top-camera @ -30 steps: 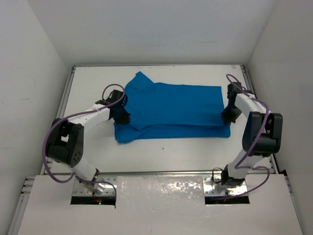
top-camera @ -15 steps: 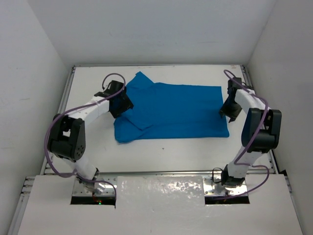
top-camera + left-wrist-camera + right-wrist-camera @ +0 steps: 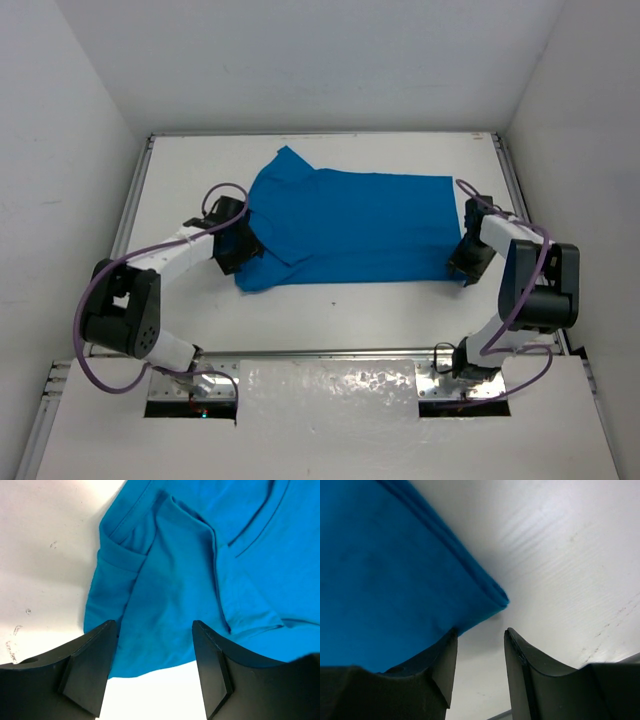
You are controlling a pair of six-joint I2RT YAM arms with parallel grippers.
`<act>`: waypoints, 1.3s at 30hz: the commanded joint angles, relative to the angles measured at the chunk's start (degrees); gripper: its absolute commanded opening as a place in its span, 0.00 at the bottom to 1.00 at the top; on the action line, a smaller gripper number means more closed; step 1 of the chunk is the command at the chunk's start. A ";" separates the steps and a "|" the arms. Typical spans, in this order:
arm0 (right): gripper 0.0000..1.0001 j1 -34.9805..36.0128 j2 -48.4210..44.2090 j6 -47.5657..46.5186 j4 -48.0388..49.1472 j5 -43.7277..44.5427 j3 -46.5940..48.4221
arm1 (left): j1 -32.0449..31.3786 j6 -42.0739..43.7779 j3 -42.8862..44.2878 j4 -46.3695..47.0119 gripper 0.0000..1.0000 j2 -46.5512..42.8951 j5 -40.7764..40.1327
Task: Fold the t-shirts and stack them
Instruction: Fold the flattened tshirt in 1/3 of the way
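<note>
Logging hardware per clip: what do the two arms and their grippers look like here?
The left arm and right arm have white links, black joint housings and looping purple cables. The left gripper and right gripper each have two black wedge-shaped fingers.

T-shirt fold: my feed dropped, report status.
Left gripper open over t-shirt's near left edge. Right gripper open at near right corner. T-shirt lies flat, partly folded. Nothing in the way.
</note>
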 commanded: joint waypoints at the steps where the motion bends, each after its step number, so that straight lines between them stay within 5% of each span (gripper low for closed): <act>1: 0.41 -0.87 -1.84 1.82 3.45 0.70 -2.09 | 0.13 -0.84 0.35 4.37 0.60 -1.63 -0.41; 10: 0.41 -2.10 -0.35 0.41 1.78 -0.34 -1.66 | 0.13 0.91 3.86 5.52 0.55 1.88 0.03; 15: 0.40 -2.10 -6.66 -2.84 0.56 -0.44 0.89 | -0.83 4.08 13.79 2.10 0.53 6.80 2.40; 25: 0.40 -2.01 -9.93 -6.09 -1.56 0.00 3.00 | -9.27 -10.67 17.66 -2.56 0.41 12.34 2.75; 39: 0.40 -2.01 -10.28 -6.27 -1.12 -0.88 2.92 | -12.09 -14.02 18.72 -5.91 0.35 17.08 0.38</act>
